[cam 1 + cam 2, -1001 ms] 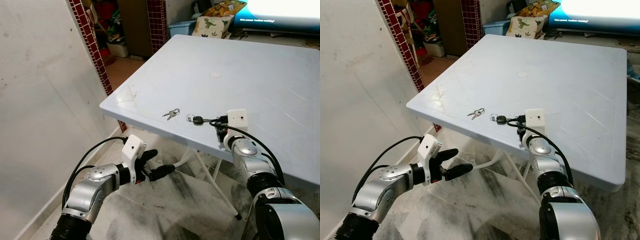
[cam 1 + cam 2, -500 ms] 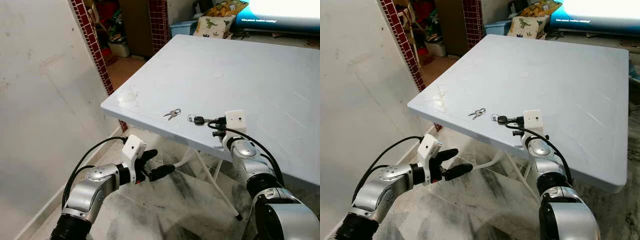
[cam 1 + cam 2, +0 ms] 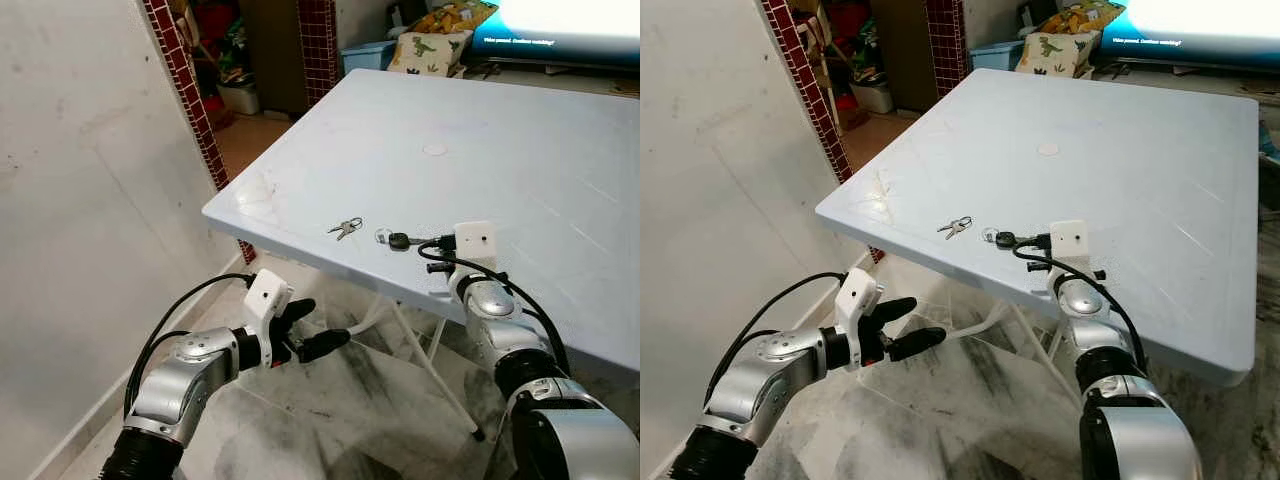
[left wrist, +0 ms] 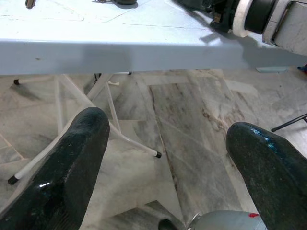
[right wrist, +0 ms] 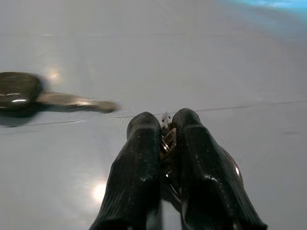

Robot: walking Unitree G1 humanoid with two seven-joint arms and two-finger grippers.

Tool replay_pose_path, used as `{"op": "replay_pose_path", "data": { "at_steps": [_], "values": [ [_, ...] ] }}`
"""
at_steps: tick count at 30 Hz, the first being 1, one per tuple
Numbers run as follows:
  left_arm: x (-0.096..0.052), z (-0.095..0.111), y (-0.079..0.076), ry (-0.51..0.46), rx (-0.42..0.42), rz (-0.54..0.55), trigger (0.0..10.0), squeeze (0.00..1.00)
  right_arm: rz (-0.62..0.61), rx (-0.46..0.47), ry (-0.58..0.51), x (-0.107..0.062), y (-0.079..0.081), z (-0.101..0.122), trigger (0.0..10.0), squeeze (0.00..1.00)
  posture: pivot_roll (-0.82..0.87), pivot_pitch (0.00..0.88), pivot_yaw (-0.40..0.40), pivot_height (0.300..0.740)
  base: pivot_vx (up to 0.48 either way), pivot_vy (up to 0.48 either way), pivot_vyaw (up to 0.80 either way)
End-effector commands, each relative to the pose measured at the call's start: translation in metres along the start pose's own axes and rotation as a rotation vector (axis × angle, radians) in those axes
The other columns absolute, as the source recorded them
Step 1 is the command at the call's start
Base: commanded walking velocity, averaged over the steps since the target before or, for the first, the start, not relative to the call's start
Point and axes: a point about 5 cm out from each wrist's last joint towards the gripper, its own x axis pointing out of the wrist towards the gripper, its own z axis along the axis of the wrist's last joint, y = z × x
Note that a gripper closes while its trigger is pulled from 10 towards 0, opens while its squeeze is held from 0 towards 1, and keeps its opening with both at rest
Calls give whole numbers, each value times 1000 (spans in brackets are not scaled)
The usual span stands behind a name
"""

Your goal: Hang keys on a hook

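A black-headed key on a ring [image 3: 396, 240] and a small silver key bunch [image 3: 343, 228] lie near the front edge of the pale blue table [image 3: 480, 140]. My right gripper [image 3: 424, 243] rests low on the tabletop just right of the black key, pointing past it. In the right wrist view its fingers [image 5: 144, 143] are shut, with a small metallic glint between them, and the black key [image 5: 29, 93] lies apart to the left of the tips. My left gripper [image 3: 318, 328] hangs open a little above table height over the floor, its fingers [image 4: 72, 167] wide apart.
A white wall stands close on the left, ending at a red-tiled pillar [image 3: 185, 80]. White table legs [image 3: 430, 350] stand on the marble floor under the front edge. Behind the table are a blue bin [image 3: 365, 55] and a dinosaur cushion [image 3: 428, 50].
My right wrist has rolled a little. Both key sets lie where they were, and the left arm has held still.
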Motion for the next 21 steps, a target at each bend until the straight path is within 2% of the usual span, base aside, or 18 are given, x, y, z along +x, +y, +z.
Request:
{"op": "replay_pose_path", "data": {
  "at_steps": [1,13,21],
  "values": [
    [-3,4,3,-2,19,9,10000,0,-30,-15,-70,0,-3,11,0,0,-47,0,152,740,0,0,0],
    [-3,4,4,-1,22,9,10000,0,-105,-42,-234,-3,-9,33,0,0,-50,0,156,740,0,0,0],
    [-2,4,4,-1,23,9,10000,0,-110,-33,-270,-3,-10,43,0,0,-50,0,158,740,0,0,0]
  ]
}}
